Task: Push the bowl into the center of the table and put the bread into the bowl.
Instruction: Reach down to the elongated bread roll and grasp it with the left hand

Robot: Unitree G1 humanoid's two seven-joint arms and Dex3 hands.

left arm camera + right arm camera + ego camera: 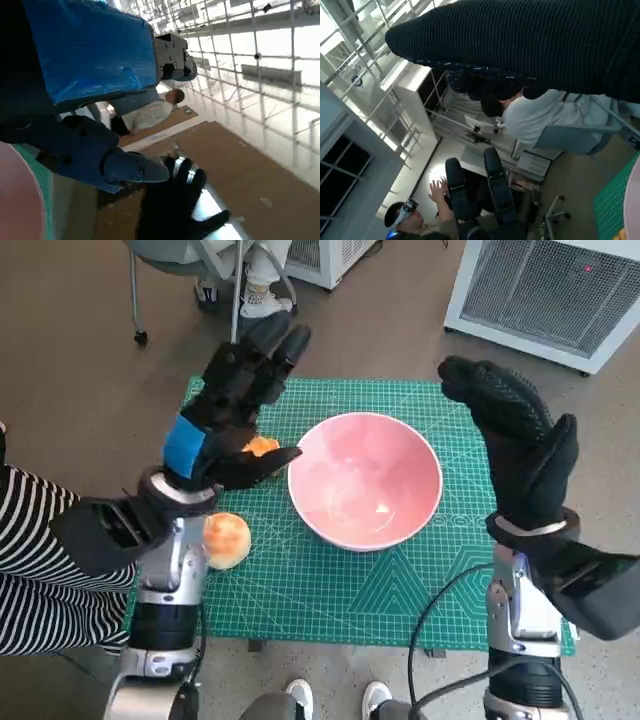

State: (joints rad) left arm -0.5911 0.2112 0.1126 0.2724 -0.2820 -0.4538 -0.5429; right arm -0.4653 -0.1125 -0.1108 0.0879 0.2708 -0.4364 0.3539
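I have both hands raised above the table, one on either side of the pink bowl (366, 480), and neither has hold of anything. My left hand (232, 410) hovers with its fingers stretched forward and apart, the thumb pointing toward the bowl's rim; my right hand (520, 445) stands open too, palm turned inward, fingers close together and reaching up past the far edge of the green cutting mat (330, 590). The bowl sits on the mat roughly in its middle, so I judge the push is more or less done and the bread is what remains. One round bread roll (227, 539) lies on the mat just beside my left forearm, near the robot's side, and an orange-coloured piece (261, 447) peeks out from under my left hand, close to the bowl's rim (I cannot tell whether it is bread or something else, most of it being hidden). The main risk I see is on the way down: my left hand is right over that hidden piece and near the rim, so a careless descent could knock the bowl off centre or flick the piece away. The roll is round and looks likely to slide or roll if I catch it off to one side, and it sits close under my own wrist, an awkward reach. The wrist views show mostly the room and people, not the table, so I get little help from them.
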